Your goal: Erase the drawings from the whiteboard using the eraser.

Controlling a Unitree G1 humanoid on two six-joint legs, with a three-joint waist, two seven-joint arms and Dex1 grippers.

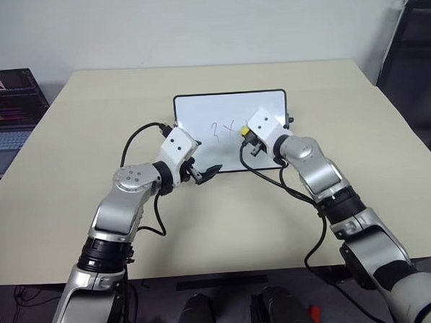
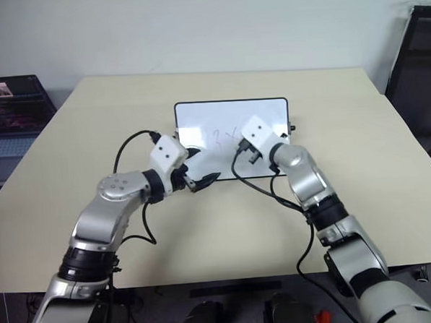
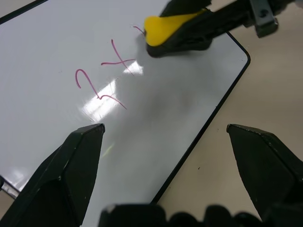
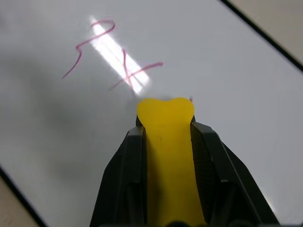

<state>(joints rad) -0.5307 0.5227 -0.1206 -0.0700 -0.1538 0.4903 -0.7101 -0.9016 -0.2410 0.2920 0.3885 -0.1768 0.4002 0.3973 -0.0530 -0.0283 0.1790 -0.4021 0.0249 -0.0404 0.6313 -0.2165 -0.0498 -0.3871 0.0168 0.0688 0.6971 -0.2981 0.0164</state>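
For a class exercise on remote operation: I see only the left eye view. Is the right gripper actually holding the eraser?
Observer: Yes, the right gripper is shut on the eraser, squeezing its yellow block between both fingers.
Operator: What marks remain?
Observer: The drawings, a pink "3" and an "x", are intact on the whiteboard; a trace shows beside the eraser.
Operator: And the left gripper?
Observer: The left gripper is open over the board's near corner, holding nothing.
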